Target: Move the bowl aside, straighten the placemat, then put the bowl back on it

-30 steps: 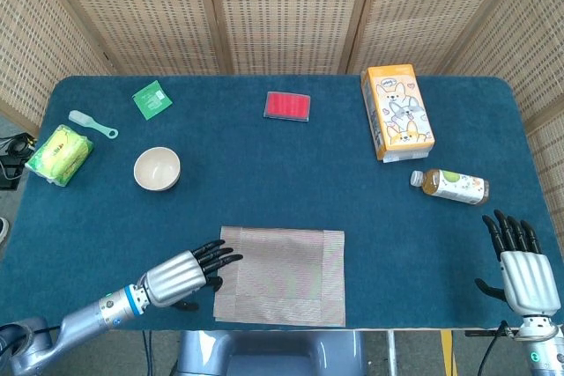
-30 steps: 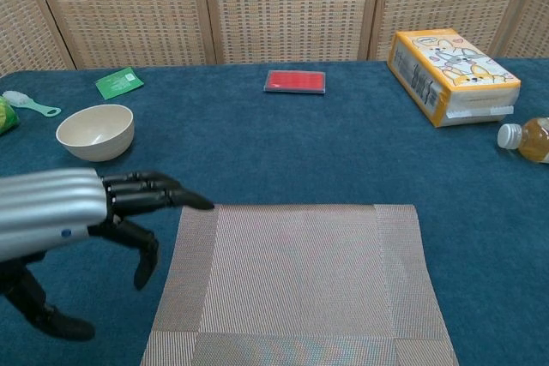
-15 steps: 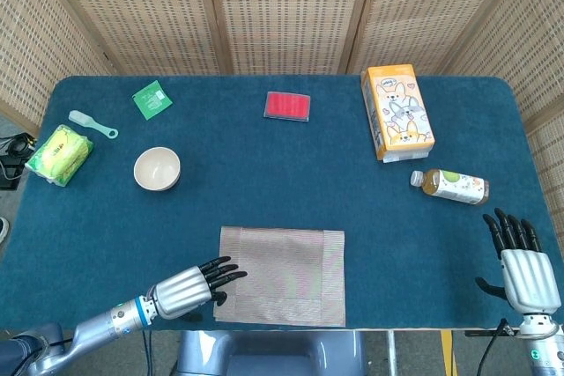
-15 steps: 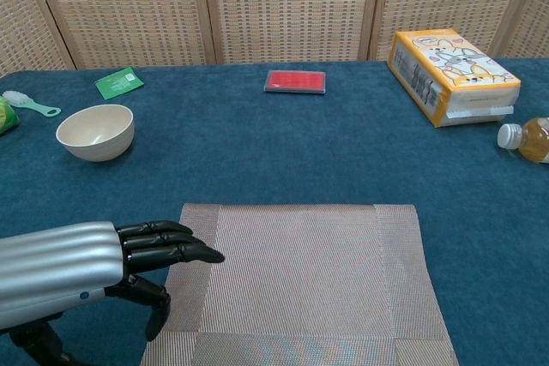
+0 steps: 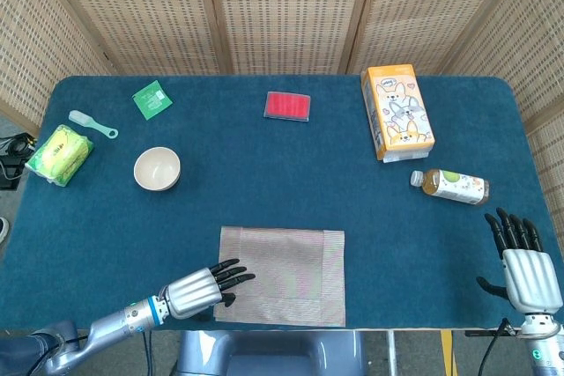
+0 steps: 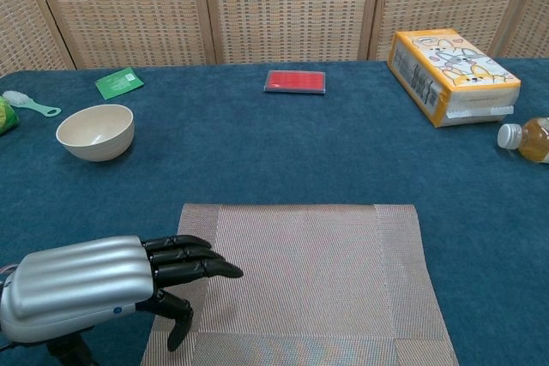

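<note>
Now the left hand [image 6: 94, 285] hovers with fingers [image 6: 193, 261] spread flat, holding nothing, tips over the woven placemat's [image 5: 282, 275] near-left corner. To square it, press flat and slide, not pinch. Well beyond the fingertips sits the smooth, round bowl [image 5: 157, 168] on the felt-like tabletop [image 5: 264, 165]. The right hand [image 5: 524, 275] idles, fingers apart.
</note>
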